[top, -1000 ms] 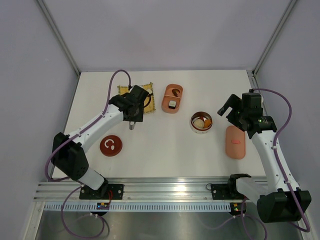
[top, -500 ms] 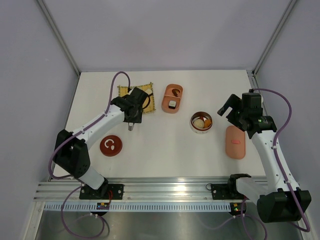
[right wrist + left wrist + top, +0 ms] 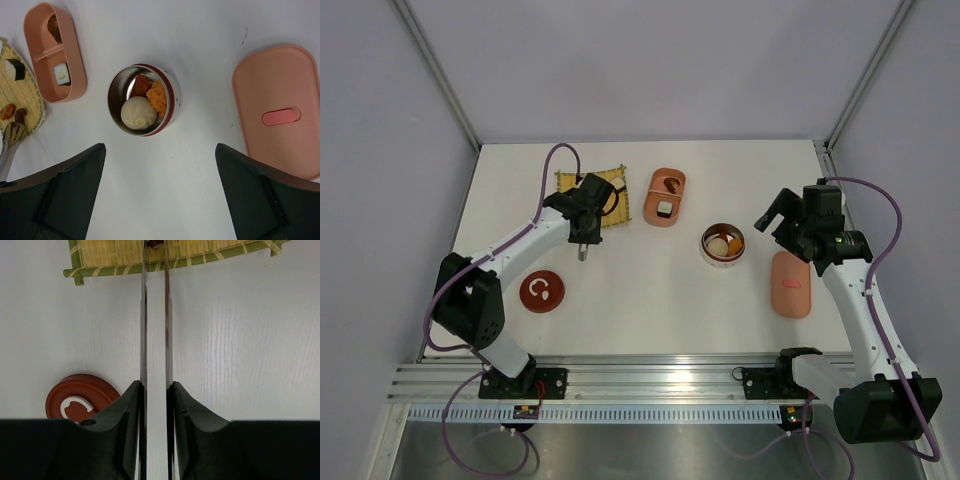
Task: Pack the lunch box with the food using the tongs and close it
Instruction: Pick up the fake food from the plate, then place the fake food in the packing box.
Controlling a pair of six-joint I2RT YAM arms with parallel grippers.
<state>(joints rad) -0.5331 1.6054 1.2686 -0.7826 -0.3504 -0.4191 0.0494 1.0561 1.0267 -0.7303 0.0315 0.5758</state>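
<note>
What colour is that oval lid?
Salmon pink lid, clearest in the right wrist view.

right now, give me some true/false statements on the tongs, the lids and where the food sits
1. The left tool grips the tongs, whose tips reach the yellow mat. True.
2. The right tool holds the pink lid. False: it is open and empty, and the lid lies on the table.
3. The round steel container holds a white bun. True.
4. The pink lunch box is closed. False: it is open, with a sushi piece inside.
5. The round red lid sits on the steel container. False: it lies on the table, apart from it.
</note>
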